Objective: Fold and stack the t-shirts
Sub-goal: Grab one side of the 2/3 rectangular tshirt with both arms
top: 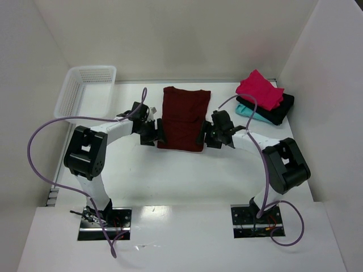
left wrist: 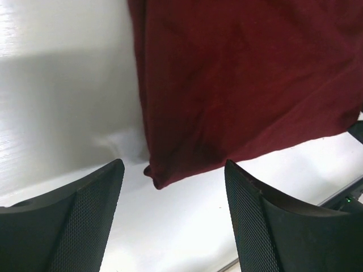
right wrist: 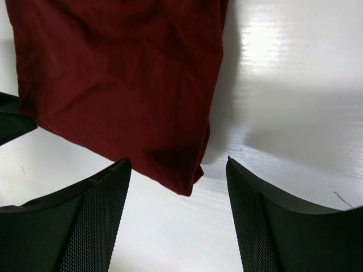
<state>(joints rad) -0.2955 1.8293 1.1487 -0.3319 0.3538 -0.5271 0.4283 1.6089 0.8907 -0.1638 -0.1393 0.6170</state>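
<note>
A dark maroon t-shirt (top: 184, 118) lies folded into a long strip on the white table, between my two arms. My left gripper (top: 157, 131) stands open at its near left corner, and in the left wrist view that corner (left wrist: 164, 175) lies just ahead of the gap, untouched. On the other side my right gripper (top: 205, 135) is open at the near right corner (right wrist: 190, 181), with nothing between the fingers. A stack of folded t-shirts sits at the back right: bright pink-red (top: 259, 89) on top, black (top: 278, 109) and teal (top: 247, 112) under it.
A white lattice basket (top: 85, 90) stands at the back left against the wall. White walls close the table on the left, back and right. Both arm bases (top: 104, 218) are bolted at the near edge.
</note>
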